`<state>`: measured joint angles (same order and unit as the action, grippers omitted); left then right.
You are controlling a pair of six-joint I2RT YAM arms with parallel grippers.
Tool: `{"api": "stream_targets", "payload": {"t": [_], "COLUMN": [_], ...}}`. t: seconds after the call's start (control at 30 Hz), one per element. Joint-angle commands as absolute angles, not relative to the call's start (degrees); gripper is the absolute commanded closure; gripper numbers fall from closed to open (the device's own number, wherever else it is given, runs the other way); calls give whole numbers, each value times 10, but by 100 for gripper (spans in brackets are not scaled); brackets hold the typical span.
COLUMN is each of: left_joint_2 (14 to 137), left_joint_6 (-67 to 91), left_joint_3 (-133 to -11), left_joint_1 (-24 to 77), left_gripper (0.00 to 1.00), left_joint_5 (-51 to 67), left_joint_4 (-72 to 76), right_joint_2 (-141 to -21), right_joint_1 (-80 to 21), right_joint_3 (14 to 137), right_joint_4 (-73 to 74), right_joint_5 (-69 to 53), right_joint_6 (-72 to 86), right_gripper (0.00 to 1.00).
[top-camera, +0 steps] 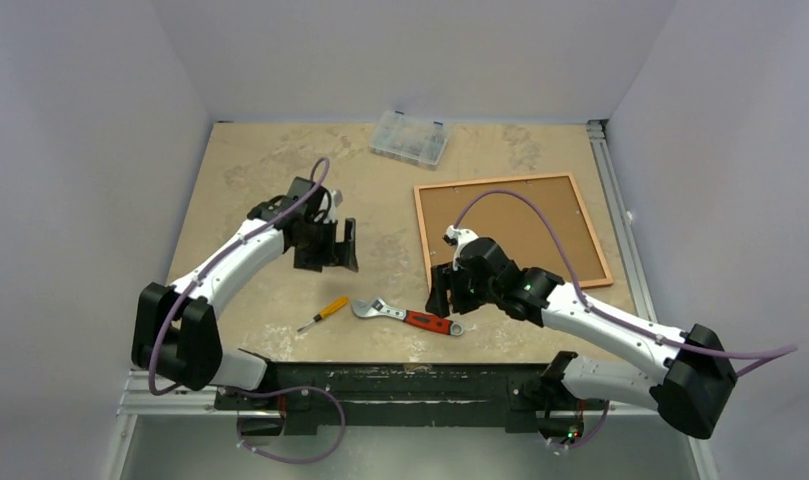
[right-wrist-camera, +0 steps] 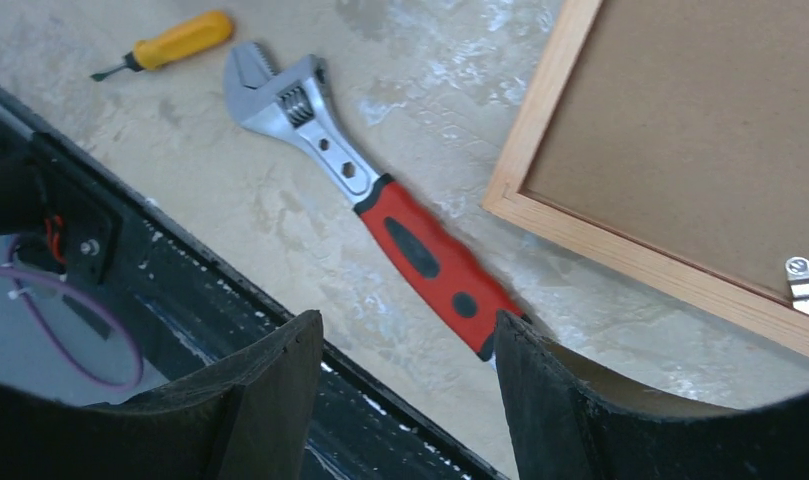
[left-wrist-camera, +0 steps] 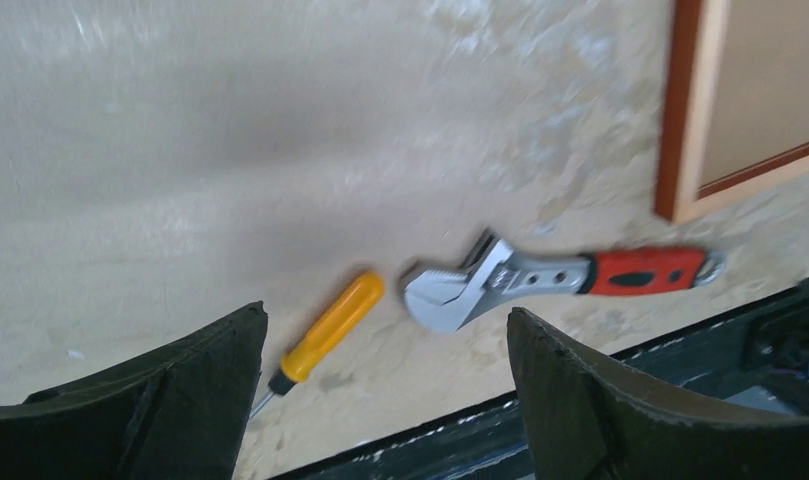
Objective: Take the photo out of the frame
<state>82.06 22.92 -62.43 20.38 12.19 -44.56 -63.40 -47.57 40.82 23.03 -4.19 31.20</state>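
Frame (top-camera: 512, 232) lies back-up at 3 o'clock on the counter (top-camera: 250, 170). The photo is not visible, presumably under the brown backing board (right-wrist-camera: 700, 130). Risk: a metal clip (right-wrist-camera: 802, 280) pins the board, so if you pry before turning it, the whole frame may lift or skid. The adjustable wrench (top-camera: 408, 316) at 6 o'clock sits under your right gripper (top-camera: 443, 292) and could get knocked. Both jaws stand wide apart, touching nothing; the left gripper (top-camera: 325, 250) hovers at 9 o'clock.
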Motion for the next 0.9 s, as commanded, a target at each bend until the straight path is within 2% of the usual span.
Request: {"api": "stream_targets", "payload": {"t": [0.0,0.13,0.23,0.37,0.43,0.5,0.63,0.8,0.87], "left_joint_2": [771,768,802,808,816,817,817,861,886], "left_joint_6": [185,192,195,206,229,249,265,276,285], "left_joint_3": [-536,-507,-518,-514,-510,-497,-494,-501,-495], "left_joint_1": [216,262,284,288,288,291,291,299,300], "left_gripper": [12,12,30,38,38,32,34,35,39], "left_joint_5": [94,33,30,20,20,17,-10,16,29], "left_joint_4": [-440,-441,-450,-452,-458,-451,-458,-463,-455], "right_joint_2": [-600,-557,-530,-514,-505,-496,-483,-485,-484], "right_joint_1": [-491,-492,-492,-492,-492,-492,-492,-492,-492], "right_joint_3": [414,398,378,361,359,358,357,360,359], "right_joint_4": [194,180,153,145,152,161,166,166,166], "right_joint_5": [-61,-35,-18,-4,-2,7,16,19,22], "right_joint_6": [327,341,359,373,373,373,372,370,372], "right_gripper": [38,38,37,37,37,37,37,38,38]}}
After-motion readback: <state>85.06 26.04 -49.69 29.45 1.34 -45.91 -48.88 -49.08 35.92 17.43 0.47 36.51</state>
